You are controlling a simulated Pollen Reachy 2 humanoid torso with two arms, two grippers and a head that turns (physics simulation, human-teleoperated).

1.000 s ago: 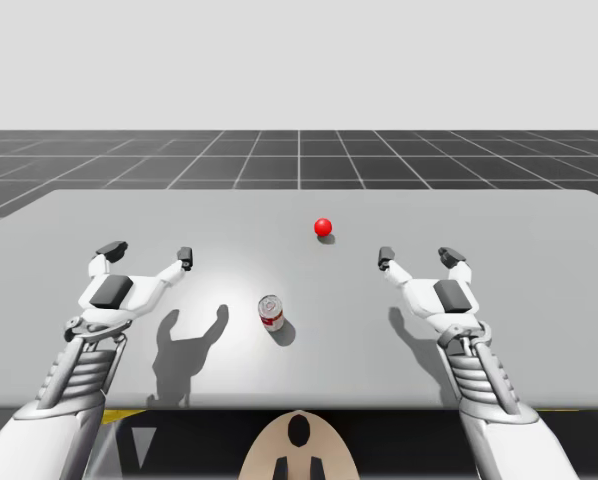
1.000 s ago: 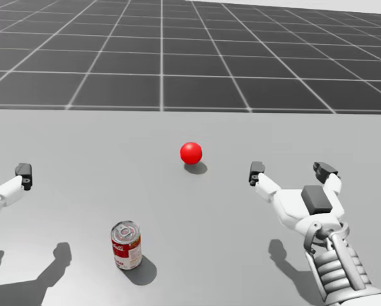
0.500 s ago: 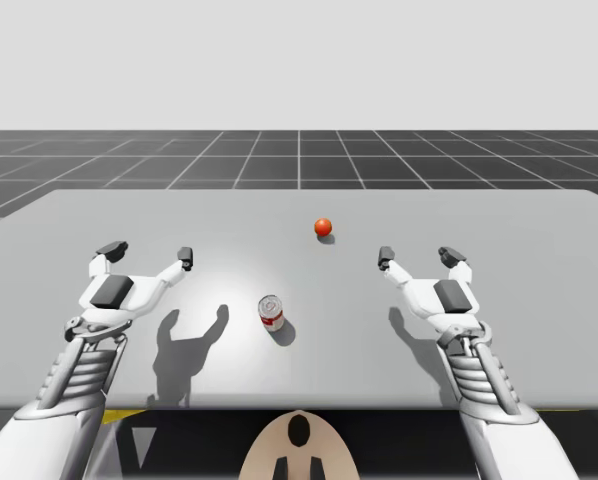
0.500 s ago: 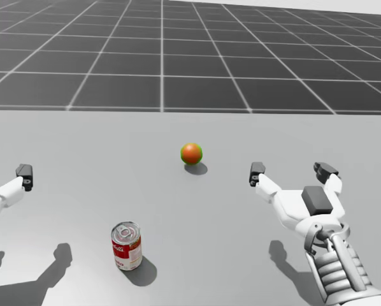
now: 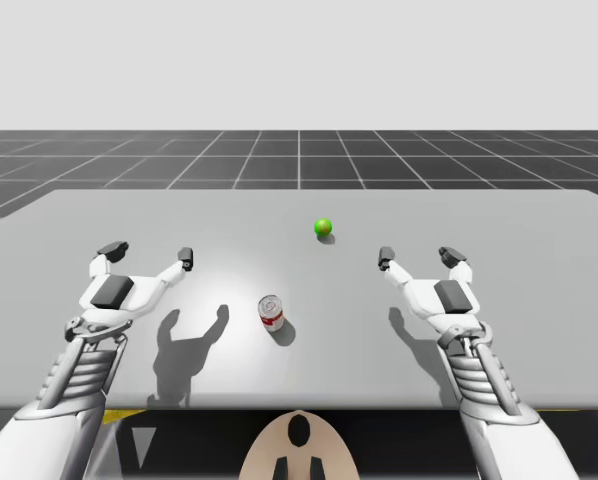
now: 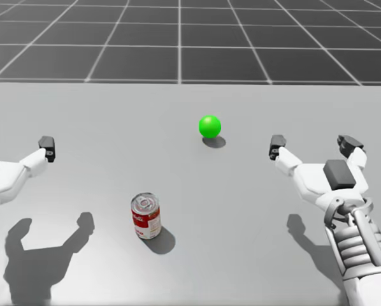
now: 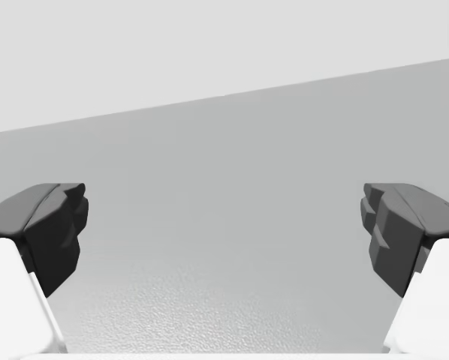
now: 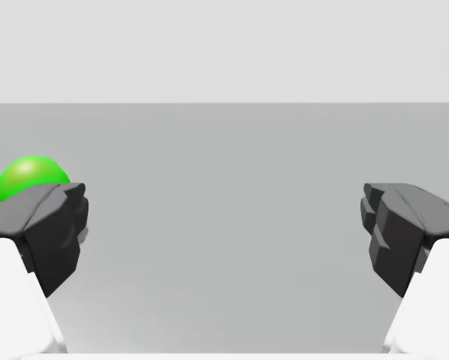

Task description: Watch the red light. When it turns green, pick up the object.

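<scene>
Near the middle of the table (image 5: pixel 539 250), toward its near edge, the can (image 5: pixel 270 313) stood upright on its base. It was red and white with a silver top, nothing touched it, and its small shadow lay just beside it on my right arm's side. Beyond the can and a little to the right, well apart from it, the light (image 5: pixel 323 227) sat on the table as a small ball glowing green. My left claw (image 5: pixel 148 252) hovered above the table to the can's left, well apart from it. Its fingers were spread wide with nothing between them, and the left wrist view showed bare grey table between the two dark fingertips. My right claw (image 5: pixel 419 257) hovered on the can's other side, also well apart and about as far up the table as the left. It too was spread wide and held nothing. In the right wrist view the green light lay ahead of this claw, outside the gap and past its inner finger, whose dark tip hid the ball's lower edge. Both claws pointed away from me toward the far edge, and neither was over the can. Each threw a forked shadow onto the table, the left one's falling between that arm and the can. Past the far edge of the table a dark gridded floor ran to a pale horizon.
</scene>
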